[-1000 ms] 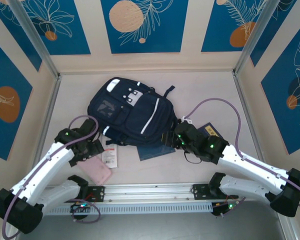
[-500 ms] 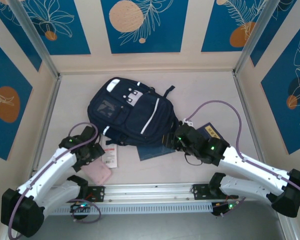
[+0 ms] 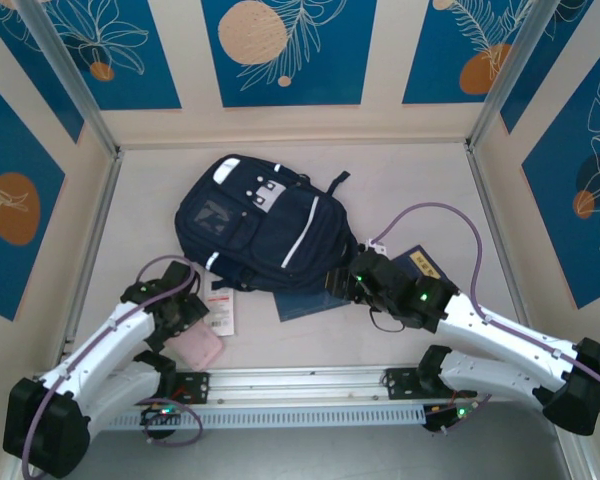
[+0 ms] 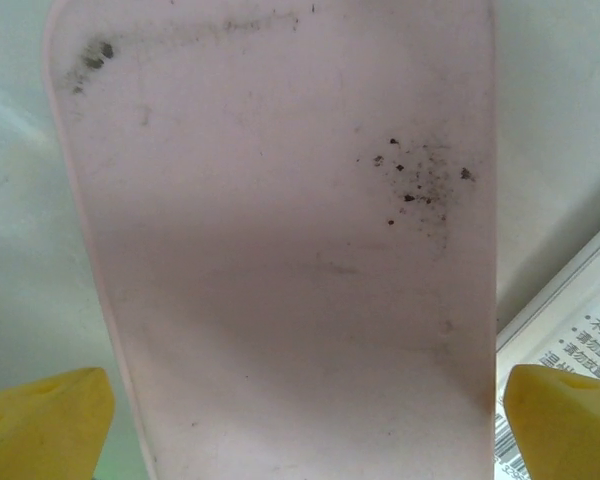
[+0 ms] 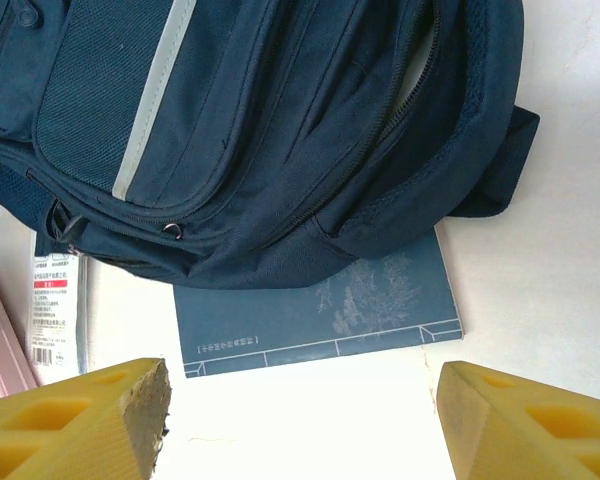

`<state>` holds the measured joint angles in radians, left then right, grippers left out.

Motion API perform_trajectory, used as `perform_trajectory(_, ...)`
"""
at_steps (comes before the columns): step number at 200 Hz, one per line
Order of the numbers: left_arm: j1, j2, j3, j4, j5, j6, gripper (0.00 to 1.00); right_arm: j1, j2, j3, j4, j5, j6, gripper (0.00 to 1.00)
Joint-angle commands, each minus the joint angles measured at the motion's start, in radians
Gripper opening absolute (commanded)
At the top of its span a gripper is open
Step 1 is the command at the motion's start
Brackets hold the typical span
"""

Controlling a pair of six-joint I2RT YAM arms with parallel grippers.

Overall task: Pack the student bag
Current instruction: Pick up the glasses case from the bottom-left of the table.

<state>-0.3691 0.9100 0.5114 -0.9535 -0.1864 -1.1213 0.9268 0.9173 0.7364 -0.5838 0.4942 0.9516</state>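
One student bag is lying flat in the middle of the pale bench, front pocket up; what it is holding cannot be told. Its lower edge is overlapping one navy booklet. One pink case and one printed packet are lying side by side. The left pincer is spreading its fingers either side of the case. The right pincer is gaping near the booklet. Blue leaf-patterned wall panels are enclosing the bench.
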Motion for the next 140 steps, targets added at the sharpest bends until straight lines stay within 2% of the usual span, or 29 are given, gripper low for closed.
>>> perform_trajectory(1, 0.015, 0.023, -0.033, 0.043, 0.032, -0.023, 1.0, -0.012, -0.016, -0.024, 0.028, 0.013, 0.03, 0.72)
perform_trajectory(76, 0.016, 0.045, -0.085, 0.186, 0.052, -0.01, 1.0, -0.036, -0.033, -0.053, 0.067, -0.025, 0.048, 0.71)
perform_trajectory(103, 0.016, -0.018, -0.044, 0.138, 0.017, 0.0, 0.88, -0.036, -0.036, -0.048, 0.073, -0.038, 0.043, 0.71)
perform_trajectory(140, 0.016, -0.103, -0.027, 0.086, 0.025, -0.03, 0.72, -0.033, -0.037, -0.039, 0.081, -0.051, 0.031, 0.71)
